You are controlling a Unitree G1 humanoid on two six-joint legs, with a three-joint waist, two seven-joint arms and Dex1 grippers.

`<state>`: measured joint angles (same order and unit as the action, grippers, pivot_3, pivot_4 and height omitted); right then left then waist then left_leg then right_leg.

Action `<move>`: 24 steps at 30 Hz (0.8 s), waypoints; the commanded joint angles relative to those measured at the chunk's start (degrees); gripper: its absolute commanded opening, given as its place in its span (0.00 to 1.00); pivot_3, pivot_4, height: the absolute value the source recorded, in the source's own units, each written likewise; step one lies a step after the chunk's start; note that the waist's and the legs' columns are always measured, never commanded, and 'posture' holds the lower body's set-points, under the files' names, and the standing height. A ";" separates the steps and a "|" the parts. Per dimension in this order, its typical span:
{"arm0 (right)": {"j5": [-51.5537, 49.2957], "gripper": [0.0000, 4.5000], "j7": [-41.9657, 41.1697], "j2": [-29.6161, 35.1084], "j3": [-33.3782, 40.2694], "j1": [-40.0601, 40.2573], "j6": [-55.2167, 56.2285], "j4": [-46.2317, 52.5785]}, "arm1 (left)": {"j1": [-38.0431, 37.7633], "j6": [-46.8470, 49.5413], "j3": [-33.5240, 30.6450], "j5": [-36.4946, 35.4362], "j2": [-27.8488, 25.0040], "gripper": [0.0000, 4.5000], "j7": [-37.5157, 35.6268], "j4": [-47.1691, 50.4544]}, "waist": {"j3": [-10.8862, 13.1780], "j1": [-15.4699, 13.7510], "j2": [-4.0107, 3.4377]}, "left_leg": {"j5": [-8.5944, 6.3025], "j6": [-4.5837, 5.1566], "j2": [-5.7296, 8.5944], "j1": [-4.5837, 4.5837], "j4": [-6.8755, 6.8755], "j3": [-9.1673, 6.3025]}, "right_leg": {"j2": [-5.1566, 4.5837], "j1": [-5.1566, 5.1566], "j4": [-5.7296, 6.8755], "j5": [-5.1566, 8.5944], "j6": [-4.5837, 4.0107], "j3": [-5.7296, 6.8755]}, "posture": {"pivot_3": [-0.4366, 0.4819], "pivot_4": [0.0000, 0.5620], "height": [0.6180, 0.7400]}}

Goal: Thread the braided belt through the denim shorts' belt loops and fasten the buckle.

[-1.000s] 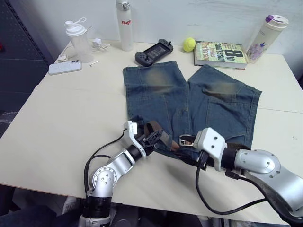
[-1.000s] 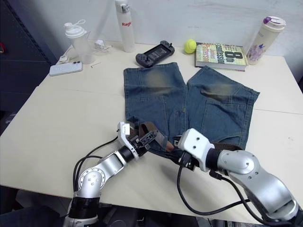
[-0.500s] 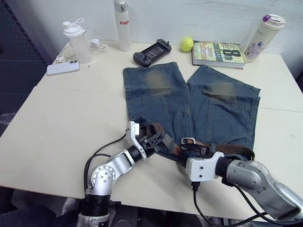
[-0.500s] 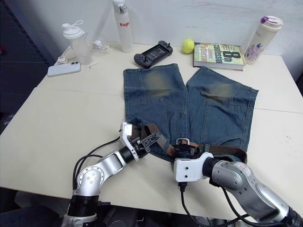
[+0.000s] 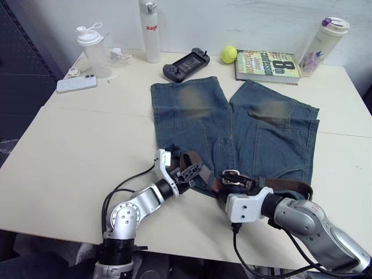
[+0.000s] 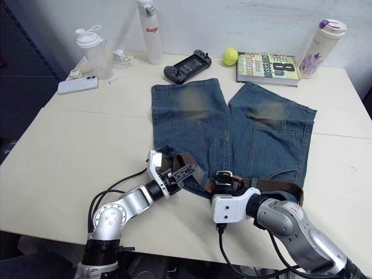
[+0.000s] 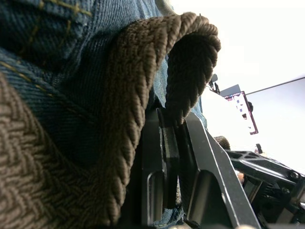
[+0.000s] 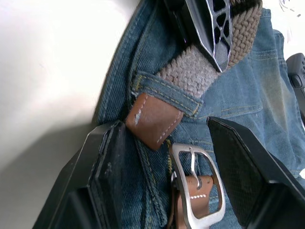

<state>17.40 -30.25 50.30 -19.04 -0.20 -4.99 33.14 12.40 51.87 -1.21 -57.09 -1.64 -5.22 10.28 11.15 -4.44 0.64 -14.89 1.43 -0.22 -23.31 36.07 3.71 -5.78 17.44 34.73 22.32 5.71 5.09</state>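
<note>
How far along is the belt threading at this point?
Partly done: the braided belt runs along the waistband of the denim shorts, its leather tip through a belt loop. In hand: the left gripper pinches a belt fold; the right gripper is open around the buckle. Left: fastening.

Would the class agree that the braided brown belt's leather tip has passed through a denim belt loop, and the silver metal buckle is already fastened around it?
Not quite. The right wrist view shows the braided brown belt's leather tip poking out from under a denim belt loop, but the silver metal buckle lies apart beyond it, unfastened. The open right gripper straddles both.
</note>
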 commanded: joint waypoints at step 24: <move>0.03 0.65 -1.19 -8.84 6.05 -2.09 3.90 3.76 | -1.03 4.08 1.20 0.16 0.56 0.00 -0.85 -0.04 | 0.00 1.54 0.00 | 0.08 -0.03 -0.03 0.04 0.03 0.00 | 0.05 0.02 0.19 0.00 0.00 -0.02 | 0.48 0.27 1.00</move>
<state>18.42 -31.64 42.13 -15.26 0.26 -4.71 31.55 12.40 52.45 -3.34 -57.09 -1.71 -5.21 10.39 11.15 -2.90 0.64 -14.81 1.40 -0.25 -23.27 36.10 3.71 -5.73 17.46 34.92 22.32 5.70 5.07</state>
